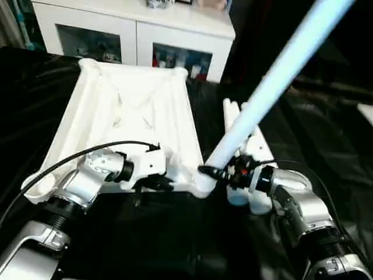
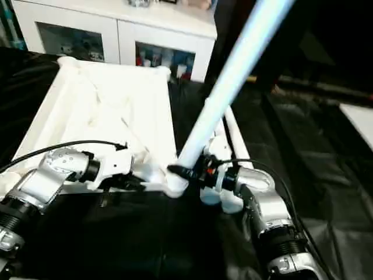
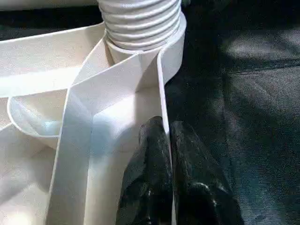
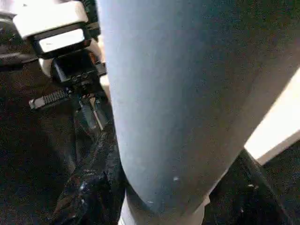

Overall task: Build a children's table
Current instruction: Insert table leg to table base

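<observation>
— Two grippers on the job, so which is doing what?

— My right gripper [image 1: 224, 172] is wrapped around the base of a leg [image 1: 274, 81], black fingers [image 4: 89, 187] on either side of the tube, just above where it meets the corner socket [image 1: 204, 184]. My left gripper [image 3: 168, 154] is pinched shut on the thin side wall of the tabletop [image 1: 128, 111], one finger inside the rim, one outside, right beside that same socket.

— Where does the table lie?

— The top lies upside down on the black work table [image 1: 169, 245], ribbed underside up, stretching away from me towards the white cabinet [image 1: 140, 29]. More legs [image 1: 256, 140] lie just beside it on my right.

— And the leg's line?

— That's the crux. Its long axis leans up and away to my right, not square to the top. The threaded end [image 3: 140, 23] is entered in the socket, but I judge it isn't fully home.

— Next?

— Probably the right arm, the only one on the tube, brings it upright and turns it while the left braces the rim. Start crooked and the threads may bind.
</observation>
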`<state>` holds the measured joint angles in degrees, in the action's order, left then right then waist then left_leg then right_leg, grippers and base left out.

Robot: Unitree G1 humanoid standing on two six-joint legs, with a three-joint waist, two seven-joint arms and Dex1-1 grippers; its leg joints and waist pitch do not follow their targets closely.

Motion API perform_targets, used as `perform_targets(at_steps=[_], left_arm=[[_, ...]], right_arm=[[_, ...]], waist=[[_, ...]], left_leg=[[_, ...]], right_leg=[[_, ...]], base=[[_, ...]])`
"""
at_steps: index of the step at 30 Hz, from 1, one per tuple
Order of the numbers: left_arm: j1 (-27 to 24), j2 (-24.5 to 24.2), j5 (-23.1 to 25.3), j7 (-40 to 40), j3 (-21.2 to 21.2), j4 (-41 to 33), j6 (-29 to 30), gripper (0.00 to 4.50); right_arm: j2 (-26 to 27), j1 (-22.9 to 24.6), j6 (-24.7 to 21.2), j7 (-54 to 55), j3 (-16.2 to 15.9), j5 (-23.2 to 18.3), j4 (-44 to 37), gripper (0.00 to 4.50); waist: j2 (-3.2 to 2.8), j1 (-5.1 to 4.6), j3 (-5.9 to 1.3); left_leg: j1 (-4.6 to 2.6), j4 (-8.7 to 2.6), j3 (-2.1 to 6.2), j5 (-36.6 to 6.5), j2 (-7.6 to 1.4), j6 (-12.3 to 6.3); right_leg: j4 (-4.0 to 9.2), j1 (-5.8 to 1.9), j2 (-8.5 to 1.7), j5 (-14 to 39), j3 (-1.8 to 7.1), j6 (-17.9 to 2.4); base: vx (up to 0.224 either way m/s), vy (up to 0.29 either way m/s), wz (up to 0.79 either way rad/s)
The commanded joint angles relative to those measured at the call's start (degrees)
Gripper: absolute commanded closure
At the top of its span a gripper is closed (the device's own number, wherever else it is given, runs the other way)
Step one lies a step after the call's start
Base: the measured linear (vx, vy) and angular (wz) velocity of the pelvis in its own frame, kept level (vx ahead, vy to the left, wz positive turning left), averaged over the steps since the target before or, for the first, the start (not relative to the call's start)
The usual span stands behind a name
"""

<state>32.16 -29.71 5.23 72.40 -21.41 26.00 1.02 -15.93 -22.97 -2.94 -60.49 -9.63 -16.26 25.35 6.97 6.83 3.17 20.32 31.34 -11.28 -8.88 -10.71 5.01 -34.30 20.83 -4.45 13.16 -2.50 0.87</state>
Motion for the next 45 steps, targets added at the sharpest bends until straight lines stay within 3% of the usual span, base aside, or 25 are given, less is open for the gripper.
perform_targets(at_steps=[1,4,8,9,10,12,16,24,30,31,36,37,38,40,41,43,44,45], left_arm=[[1.0,0.7,1.3,0.0,-2.0,1.0,-0.9,4.50],[1.1,0.5,1.7,0.5,-2.3,1.1,-0.9,4.50],[0.8,0.1,1.7,1.4,-2.4,0.7,-0.6,4.50],[0.6,-0.1,1.6,1.8,-2.5,0.4,-0.5,4.50],[0.5,-0.4,1.6,2.1,-2.5,0.2,-0.5,4.50],[0.4,-0.6,1.6,2.3,-2.6,0.1,-0.6,4.50],[0.0,-2.0,2.1,3.6,-3.1,-0.1,-2.0,4.50],[-0.2,-2.9,2.1,5.2,-3.5,-0.2,-3.0,4.50],[0.1,-2.7,2.0,4.3,-3.2,0.3,-2.7,4.50],[0.1,-2.8,2.0,4.4,-3.2,0.5,-3.0,4.50],[-0.2,-3.3,1.8,5.0,-3.1,0.3,-3.1,4.50],[-0.2,-3.4,1.8,5.0,-3.1,0.3,-3.2,4.50],[-0.2,-3.4,1.8,5.0,-3.1,0.4,-3.4,4.50],[-0.1,-3.5,1.7,5.0,-3.1,0.4,-3.5,4.50],[-0.1,-3.7,1.7,5.1,-3.1,0.6,-3.8,4.50],[-0.1,-4.0,1.6,5.3,-3.0,0.8,-4.1,4.50],[-0.1,-4.1,1.6,5.3,-2.9,0.8,-4.2,4.50],[-0.2,-4.1,1.6,5.4,-2.9,0.8,-4.2,4.50]], right_arm=[[-0.4,1.2,-3.3,0.9,-3.2,5.2,6.8,2.65],[-0.3,-0.1,-5.3,-0.8,-3.7,4.4,6.4,2.66],[-1.2,-0.5,-7.7,-4.3,-6.0,4.6,6.2,2.66],[-1.3,-0.5,-7.5,-5.0,-6.4,4.8,6.5,2.66],[-1.3,-0.5,-7.1,-5.5,-6.6,5.0,6.9,2.66],[-1.4,-0.4,-6.7,-5.9,-6.8,5.1,7.4,2.66],[-1.9,0.9,-5.9,-8.0,-7.0,5.0,7.1,2.66],[-1.1,1.9,-3.9,-7.5,-6.1,4.8,7.2,2.66],[0.3,2.0,-1.9,-5.1,-4.4,4.7,8.2,2.66],[0.5,2.4,-1.6,-5.2,-4.4,4.7,8.1,2.66],[0.8,3.4,-0.8,-4.9,-4.6,4.9,7.9,2.66],[0.9,3.4,-0.6,-4.6,-4.4,4.9,8.1,2.66],[1.0,3.4,-0.5,-4.5,-4.4,4.9,8.2,2.66],[1.3,3.4,-0.2,-4.0,-4.1,4.9,8.3,2.66],[1.9,3.4,0.2,-3.3,-3.9,5.0,8.5,2.66],[2.6,3.3,0.5,-2.5,-3.8,5.1,8.7,2.66],[2.8,3.3,0.7,-2.3,-3.8,5.2,8.8,2.66],[3.0,3.4,0.8,-2.1,-3.8,5.2,8.8,2.66]], waist=[[-1.37,-0.52,-1.27],[-1.03,-0.74,-1.36],[-1.04,-0.76,-1.36],[-1.02,-0.74,-1.45],[-0.58,-0.71,-1.49],[-0.78,-0.60,-1.64],[-0.46,-0.51,-1.77],[-0.78,-0.57,-1.94],[-0.87,-0.71,-1.76],[-1.13,-0.73,-1.86],[-1.19,-0.76,-1.96],[-1.55,-0.69,-2.04],[-1.47,-0.73,-2.04],[-2.01,-0.74,-2.09],[-3.22,-0.52,-2.11],[-2.85,-0.69,-2.17],[-3.95,-0.51,-2.11],[-3.28,-0.78,-2.16]], left_leg=[[-1.23,-4.67,2.06,-26.4,-3.48,1.21],[-1.16,-4.64,2.22,-26.5,-3.57,1.24],[-1.34,-4.65,2.27,-27.1,-3.64,1.32],[-1.37,-4.60,2.21,-26.9,-3.66,1.39],[-1.32,-4.57,2.15,-26.6,-3.66,1.25],[-1.23,-4.60,2.12,-25.1,-3.69,1.14],[-1.15,-4.53,1.98,-24.4,-3.61,1.07],[-1.17,-4.56,1.76,-22.5,-3.55,1.22],[-1.42,-4.66,1.98,-25.8,-3.61,1.76],[-1.50,-4.72,2.04,-26.3,-3.65,1.98],[-1.41,-4.76,2.05,-26.1,-3.61,2.11],[-1.52,-4.79,2.02,-26.3,-3.62,2.25],[-1.52,-4.76,2.01,-26.3,-3.62,2.25],[-1.51,-4.84,2.04,-26.9,-3.58,2.47],[-1.58,-4.91,2.22,-27.2,-3.52,2.79],[-1.36,-4.88,2.16,-27.8,-3.39,2.58],[-1.40,-4.91,2.25,-28.0,-3.31,2.60],[-1.21,-4.83,2.15,-27.2,-3.30,2.05]], right_leg=[[5.22,0.82,-4.70,23.2,2.69,-9.1],[5.38,0.84,-4.86,25.0,2.73,-8.5],[5.47,0.98,-4.83,25.9,2.73,-8.2],[5.42,1.05,-4.82,25.3,2.76,-8.3],[5.42,1.03,-4.78,24.7,2.76,-8.4],[5.14,0.90,-4.73,22.1,2.77,-8.7],[4.79,0.69,-4.47,19.3,2.66,-9.3],[4.19,0.31,-4.09,12.9,2.58,-10.6],[4.77,0.59,-4.33,18.4,2.71,-9.9],[4.82,0.62,-4.33,18.5,2.72,-9.8],[4.55,0.51,-4.16,16.4,2.66,-10.3],[4.61,0.53,-4.15,15.8,2.68,-10.5],[4.54,0.54,-4.11,15.4,2.67,-10.6],[4.54,0.46,-4.06,14.8,2.66,-10.7],[4.40,0.42,-4.17,14.4,2.70,-10.9],[4.46,0.18,-3.96,13.8,2.59,-11.0],[4.39,0.23,-4.10,14.0,2.69,-11.1],[4.49,0.00,-4.09,14.4,2.68,-11.1]], base=[[0.000,0.000,0.00],[0.000,0.000,0.00],[0.000,0.000,0.00],[0.000,0.000,0.00],[0.000,0.000,0.00],[0.000,0.000,0.00],[0.000,0.000,0.00],[0.000,0.000,0.00],[0.000,0.000,0.00],[0.000,0.000,0.00],[0.000,0.000,0.00],[0.000,0.000,0.00],[0.000,0.000,0.00],[0.000,0.000,0.00],[0.000,0.000,0.00],[0.000,0.000,0.00],[0.000,0.000,0.00],[0.000,0.000,0.00]])
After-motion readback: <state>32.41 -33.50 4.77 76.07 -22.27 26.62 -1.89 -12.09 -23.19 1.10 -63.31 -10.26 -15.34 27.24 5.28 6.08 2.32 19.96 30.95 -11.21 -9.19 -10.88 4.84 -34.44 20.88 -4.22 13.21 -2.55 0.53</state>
